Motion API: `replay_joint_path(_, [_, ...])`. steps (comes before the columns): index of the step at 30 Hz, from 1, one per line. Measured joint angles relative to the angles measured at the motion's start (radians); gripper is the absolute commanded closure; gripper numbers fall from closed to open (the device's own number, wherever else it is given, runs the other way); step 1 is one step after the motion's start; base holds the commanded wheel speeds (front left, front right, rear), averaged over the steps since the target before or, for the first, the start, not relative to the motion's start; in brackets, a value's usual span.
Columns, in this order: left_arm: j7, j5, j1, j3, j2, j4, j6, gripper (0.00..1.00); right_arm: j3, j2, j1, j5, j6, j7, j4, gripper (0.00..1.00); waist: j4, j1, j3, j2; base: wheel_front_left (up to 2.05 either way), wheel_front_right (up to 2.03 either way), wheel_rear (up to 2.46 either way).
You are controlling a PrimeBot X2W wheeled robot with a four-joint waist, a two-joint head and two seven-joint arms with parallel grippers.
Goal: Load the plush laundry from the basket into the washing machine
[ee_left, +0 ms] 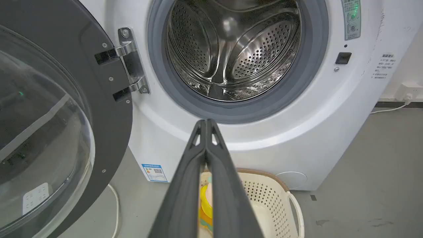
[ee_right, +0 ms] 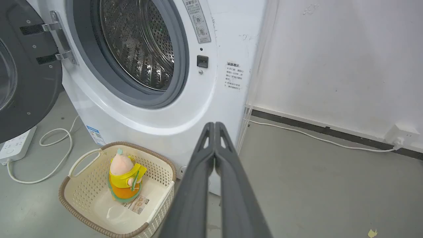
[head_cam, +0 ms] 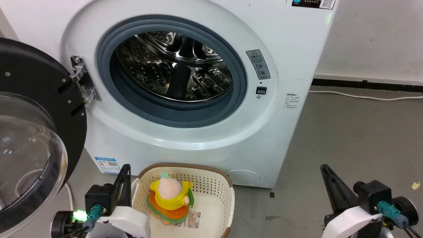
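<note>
Left gripper (ee_left: 206, 125): fingers pressed together on nothing, just left of the basket (head_cam: 185, 166). Right gripper (ee_right: 214, 126): likewise clenched, empty, well to the basket's right. Toy (head_cam: 170, 198): upright inside the basket, beside the sticker on its bottom, untouched. Loading judged not begun; the pick, the lift and the drop into the drum (head_cam: 175, 66) were all outstanding, and no laundry showed in the drum. Washer (head_cam: 290, 59): directly behind the basket. Door (head_cam: 33, 82): swung wide to the basket's left, close by the left gripper; a likely snag for that arm. Seal (head_cam: 178, 114): a raised lip above the basket, to be cleared. Power strip (ee_right: 16, 145) and cable (ee_right: 53, 155): on the floor left of the basket.
</note>
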State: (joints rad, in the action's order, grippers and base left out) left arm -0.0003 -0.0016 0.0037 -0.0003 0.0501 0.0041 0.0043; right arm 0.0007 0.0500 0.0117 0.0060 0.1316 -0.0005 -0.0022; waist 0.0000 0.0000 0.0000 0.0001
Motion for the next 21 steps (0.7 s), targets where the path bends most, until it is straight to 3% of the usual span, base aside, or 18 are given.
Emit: replay_joint_path(21, [0.0, 0.0, 0.0, 0.0, 0.0, 0.0, 0.0, 1.0, 0.0, 0.0, 0.0, 0.0, 0.0, 0.0, 0.0, 1.0, 0.0, 0.0, 0.0, 0.0, 0.0, 0.0, 0.0])
